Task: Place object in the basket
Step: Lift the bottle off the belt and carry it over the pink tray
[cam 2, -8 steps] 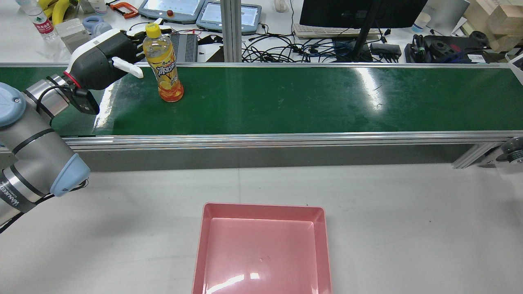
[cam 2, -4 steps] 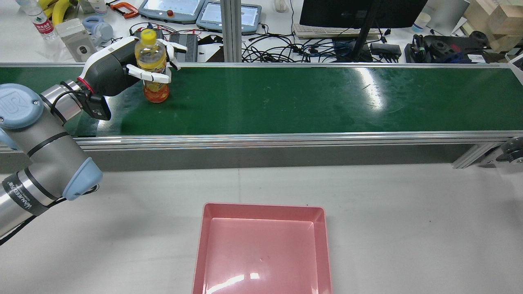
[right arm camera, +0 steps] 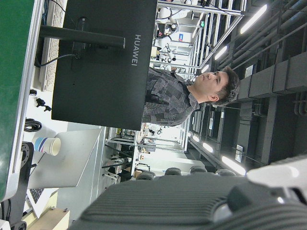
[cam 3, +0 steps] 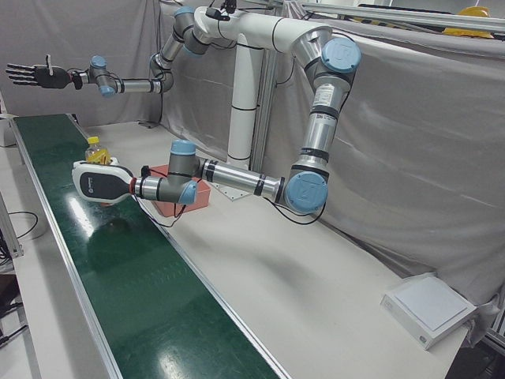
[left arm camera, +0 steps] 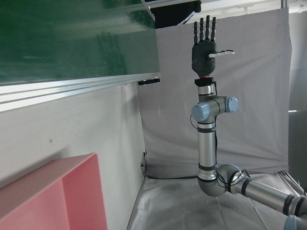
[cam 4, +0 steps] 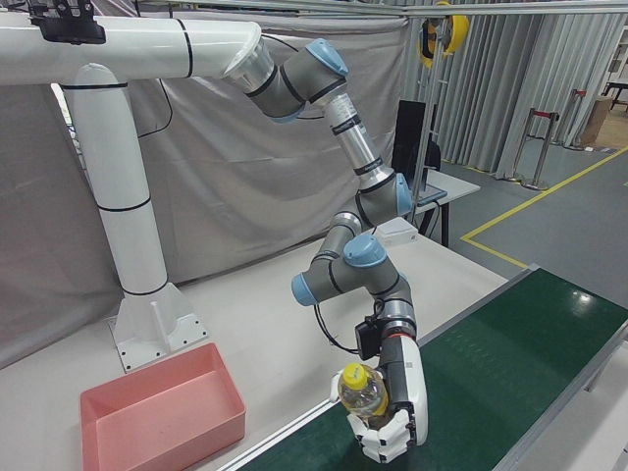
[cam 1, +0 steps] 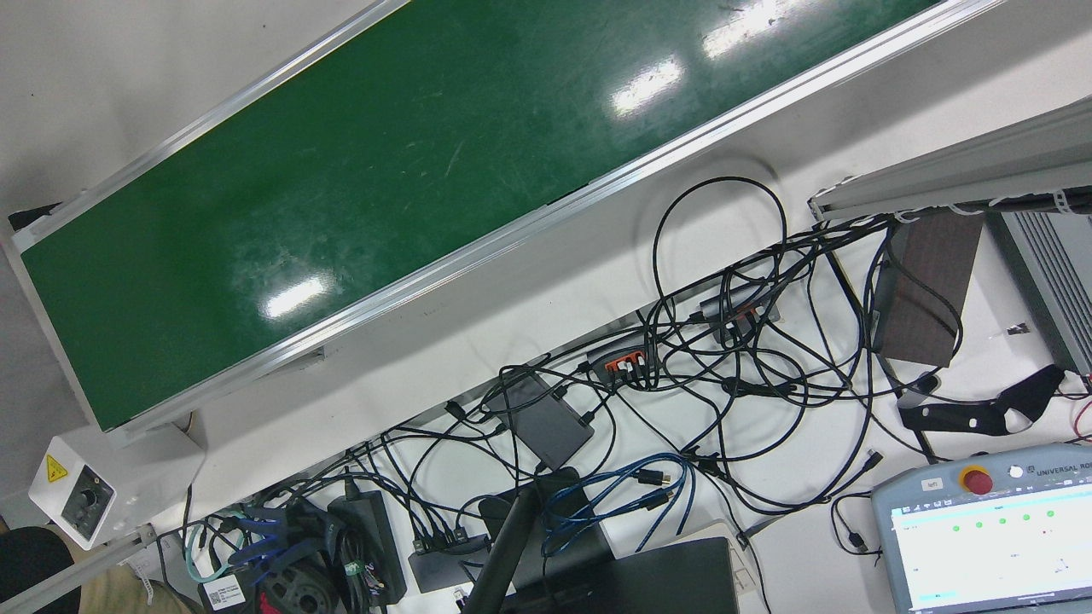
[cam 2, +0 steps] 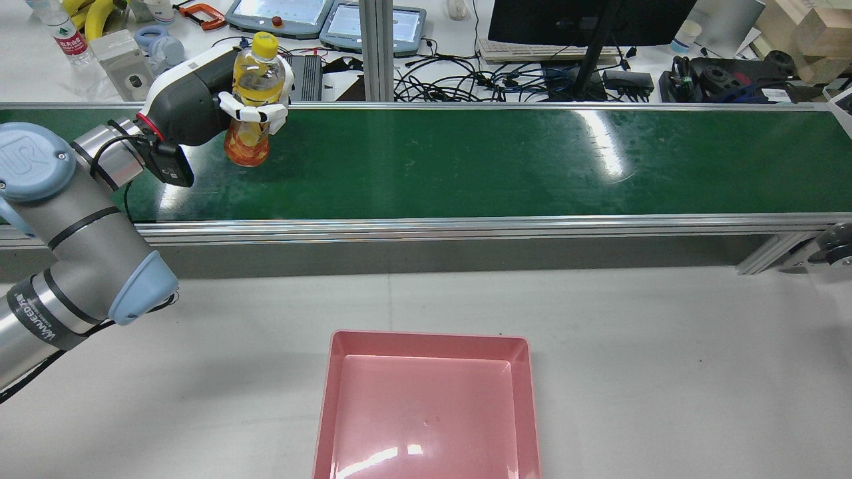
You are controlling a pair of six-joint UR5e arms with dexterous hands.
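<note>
An orange drink bottle (cam 2: 253, 100) with a yellow cap is at the far left of the green conveyor belt (cam 2: 499, 166). My left hand (cam 2: 200, 100) is shut around its middle, and the bottle leans slightly with its base close over the belt. The grasp also shows in the right-front view, hand (cam 4: 397, 407) and bottle (cam 4: 359, 387), and in the left-front view, hand (cam 3: 102, 181) and bottle (cam 3: 95, 148). The pink basket (cam 2: 426, 406) lies on the grey table in front of the belt. My right hand (cam 3: 31, 75) is raised high, fingers spread, and holds nothing.
The belt's aluminium rail (cam 2: 466, 226) runs between belt and basket. Behind the belt stands a desk with cables, teach pendants (cam 2: 279, 13) and a monitor (cam 2: 586, 20). A white pedestal (cam 4: 147, 285) stands behind the basket (cam 4: 162, 422).
The bottle drifted left along the belt. My left hand moved right to it, closed around it, and the bottle's cap has since risen and tipped right.
</note>
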